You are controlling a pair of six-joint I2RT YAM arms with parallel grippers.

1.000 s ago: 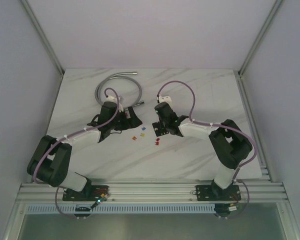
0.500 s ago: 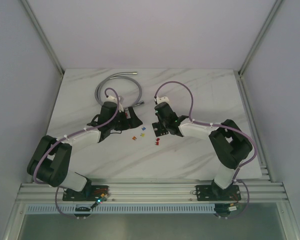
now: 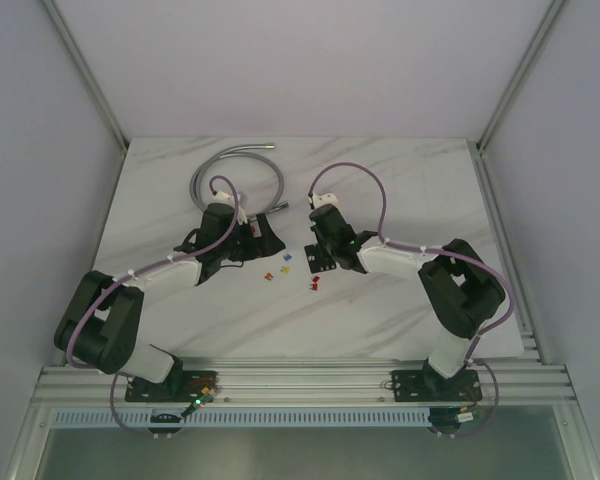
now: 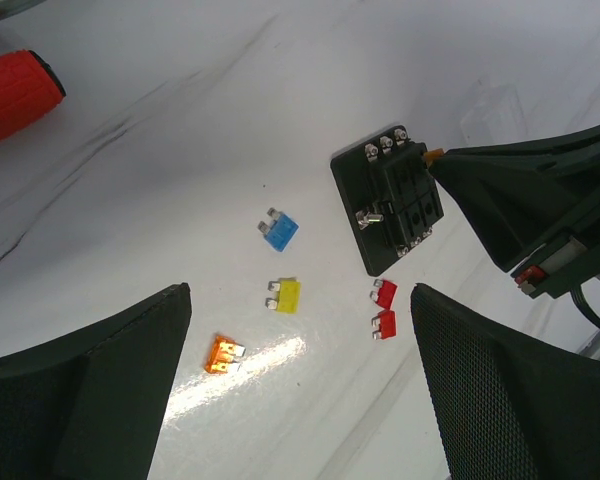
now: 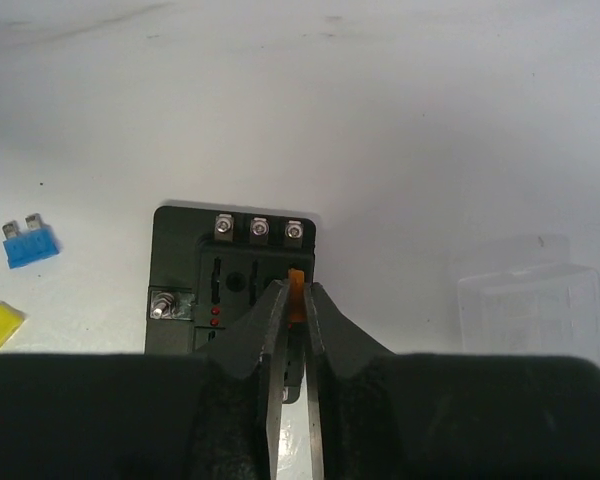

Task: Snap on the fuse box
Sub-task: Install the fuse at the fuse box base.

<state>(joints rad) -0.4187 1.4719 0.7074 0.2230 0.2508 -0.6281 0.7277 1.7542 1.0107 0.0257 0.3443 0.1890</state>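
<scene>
White marbled tabletop [image 5: 400,120] is being viewed beneath both arms. Nearest, a small orange plastic fuse [image 5: 297,293] is being pinched between the narrowly set jaws of the right gripper [image 5: 293,300], directly over a slot of the black, roughly square plastic fuse box [image 5: 180,250]. The box is lying flat, with three metal screws [image 5: 258,229] along its far edge. Beside it, the left gripper [image 4: 300,290] is being held wide over loose coloured fuses [image 4: 280,232].

The left gripper [image 4: 300,295] hangs with fingers spread wide. The right gripper [image 5: 297,305] has fingertips nearly together, pinching an orange fuse [image 5: 297,283] between them.
</scene>
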